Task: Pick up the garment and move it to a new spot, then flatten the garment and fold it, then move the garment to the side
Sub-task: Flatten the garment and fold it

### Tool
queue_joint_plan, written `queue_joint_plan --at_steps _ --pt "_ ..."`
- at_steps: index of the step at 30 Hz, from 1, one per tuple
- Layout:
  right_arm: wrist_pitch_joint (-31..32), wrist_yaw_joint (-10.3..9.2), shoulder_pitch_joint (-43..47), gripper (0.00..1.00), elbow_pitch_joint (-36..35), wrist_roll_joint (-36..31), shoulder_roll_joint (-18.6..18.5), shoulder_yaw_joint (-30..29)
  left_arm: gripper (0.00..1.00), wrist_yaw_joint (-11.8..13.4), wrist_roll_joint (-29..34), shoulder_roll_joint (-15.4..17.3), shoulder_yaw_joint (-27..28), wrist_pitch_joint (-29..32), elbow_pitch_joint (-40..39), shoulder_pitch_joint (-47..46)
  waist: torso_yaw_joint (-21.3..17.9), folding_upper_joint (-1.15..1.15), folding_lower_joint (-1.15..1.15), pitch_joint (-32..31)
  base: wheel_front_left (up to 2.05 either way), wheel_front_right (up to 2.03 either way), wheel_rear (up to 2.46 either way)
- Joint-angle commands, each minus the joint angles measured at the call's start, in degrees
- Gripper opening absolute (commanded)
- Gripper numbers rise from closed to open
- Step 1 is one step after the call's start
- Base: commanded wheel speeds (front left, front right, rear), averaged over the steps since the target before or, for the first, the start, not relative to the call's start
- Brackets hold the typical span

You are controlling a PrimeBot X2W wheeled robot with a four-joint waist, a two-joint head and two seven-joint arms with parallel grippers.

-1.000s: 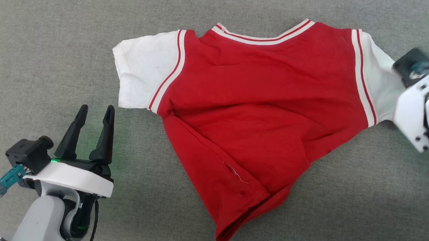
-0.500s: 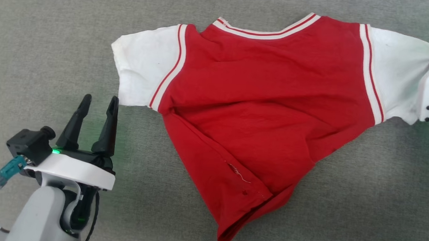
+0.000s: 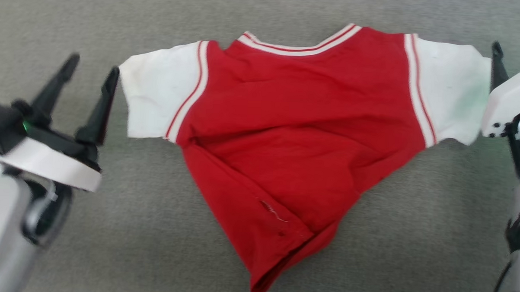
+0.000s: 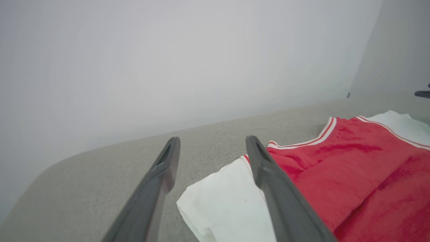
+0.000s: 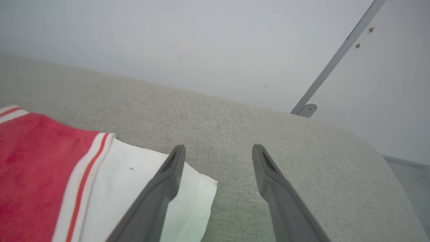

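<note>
In the head view the garment (image 3: 286,134) lies across the middle of the frame on the grey padded surface (image 3: 109,244). Both white sleeves are drawn out to left and right. The red body narrows to a bunched point at the lower middle, so the top looks spread and the lower part is not yet flat. The left gripper (image 3: 93,66) sits at the left edge with its fingers spread wide and nothing between them. Its inner tip is just beside the sleeve's outer corner, probably ready to take that end and pull it outward. The right gripper (image 3: 518,45) is at the right edge, just beside the other sleeve, also gaping and empty. In the left wrist view, the left gripper (image 4: 212,141) frames bare grey surface, with the garment (image 4: 336,174) at the lower right and its sleeve end reaching under the right-hand finger. In the right wrist view, the right gripper (image 5: 218,149) stands wide and holds nothing. The garment (image 5: 33,161) lies at the lower left, its sleeve corner passing behind the left-hand finger, and I cannot tell whether they touch.
</note>
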Motion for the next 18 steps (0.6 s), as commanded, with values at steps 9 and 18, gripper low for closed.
queue_joint_plan --at_steps 9,18 --pt "-12.12 -0.12 9.44 1.00 -13.61 4.91 5.71 4.94 1.00 0.04 -10.57 17.26 -19.36 4.23 0.89 -14.62 -7.71 0.00 0.00 0.72 0.00 0.00 0.00" --pt "-13.17 -0.12 17.97 1.00 -22.17 7.31 6.80 9.45 1.00 0.09 -28.20 28.34 -42.77 21.54 4.44 -30.51 -13.91 0.00 0.00 3.89 0.00 0.00 0.00"
